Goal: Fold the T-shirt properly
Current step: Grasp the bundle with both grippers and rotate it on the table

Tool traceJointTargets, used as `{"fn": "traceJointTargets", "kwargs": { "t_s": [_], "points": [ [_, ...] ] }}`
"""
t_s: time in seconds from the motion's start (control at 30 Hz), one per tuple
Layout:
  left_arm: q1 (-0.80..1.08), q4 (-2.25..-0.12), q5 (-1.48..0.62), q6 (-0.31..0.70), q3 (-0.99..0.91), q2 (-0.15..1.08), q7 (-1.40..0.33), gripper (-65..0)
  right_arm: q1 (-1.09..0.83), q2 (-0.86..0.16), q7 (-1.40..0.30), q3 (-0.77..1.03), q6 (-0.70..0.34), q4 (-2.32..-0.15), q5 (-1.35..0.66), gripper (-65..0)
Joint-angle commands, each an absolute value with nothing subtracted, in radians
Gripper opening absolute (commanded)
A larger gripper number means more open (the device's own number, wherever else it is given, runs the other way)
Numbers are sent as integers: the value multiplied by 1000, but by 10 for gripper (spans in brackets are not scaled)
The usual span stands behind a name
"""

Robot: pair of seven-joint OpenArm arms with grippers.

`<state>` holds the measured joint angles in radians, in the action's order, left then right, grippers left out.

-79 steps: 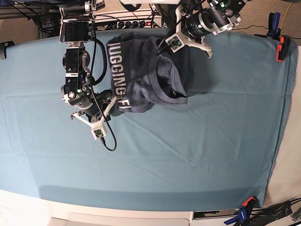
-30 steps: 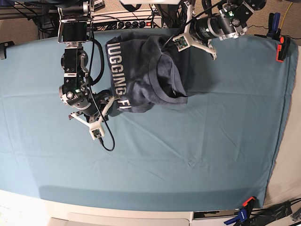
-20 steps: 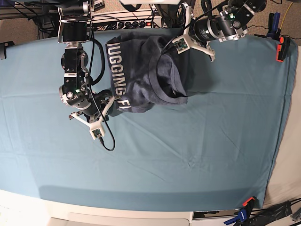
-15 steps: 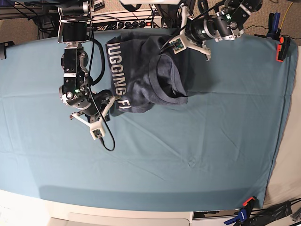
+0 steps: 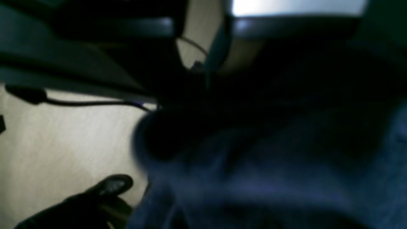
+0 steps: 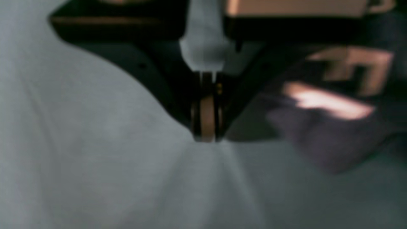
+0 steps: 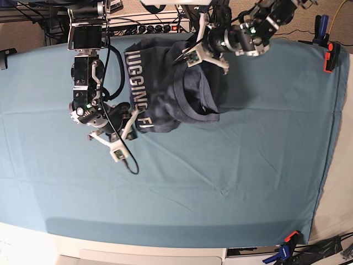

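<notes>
Both grippers are seen closed at the far end of the table. The left gripper (image 7: 187, 54), on the right side of the base view, is pressed against the top edge of the T-shirt (image 7: 165, 88); in its wrist view blurred dark blue cloth (image 5: 270, 178) fills only the right part of the frame, so whether fabric is pinched cannot be told. The right gripper (image 7: 132, 117), on the left side of the base view, is set at the shirt's lower left corner. In its wrist view the jaws are shown shut tight, their tips (image 6: 206, 133) well above the teal table cloth (image 6: 95, 159), with the shirt's dark edge (image 6: 318, 149) just beside them.

The T-shirt is bunched in a loose heap near the far edge of the table, middle-left. White block lettering (image 7: 139, 88) runs down its left portion, and the ribbed neck opening (image 7: 190, 102) is turned toward the right.

The teal table cloth (image 7: 220, 182) is spread over the whole table and held by clamps (image 7: 330, 55) at its right edge. A power strip (image 7: 157, 27) and cables are visible beyond the far edge.
</notes>
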<state>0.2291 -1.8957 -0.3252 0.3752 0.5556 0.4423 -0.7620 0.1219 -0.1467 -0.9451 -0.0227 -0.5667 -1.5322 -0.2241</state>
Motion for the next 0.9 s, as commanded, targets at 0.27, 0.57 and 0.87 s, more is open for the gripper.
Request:
{"fn": "traceJointTargets", "kwargs": {
  "t_s": [0.27,0.57,0.87],
  "points": [
    [159,-1887,-261,357,556,453,-815,-650,142,-162,-1006,-21,-644,-1550,-341,-650],
    [97,-1887,-255,355,552,558,-812,-650,127,-228,-1096,-21,-698,-1551,-506,-650],
    [30,-1887,-254,311,551,587,-807,-650,127,-229,-1237,-21,-698,-1558,-721,-650]
  ]
}}
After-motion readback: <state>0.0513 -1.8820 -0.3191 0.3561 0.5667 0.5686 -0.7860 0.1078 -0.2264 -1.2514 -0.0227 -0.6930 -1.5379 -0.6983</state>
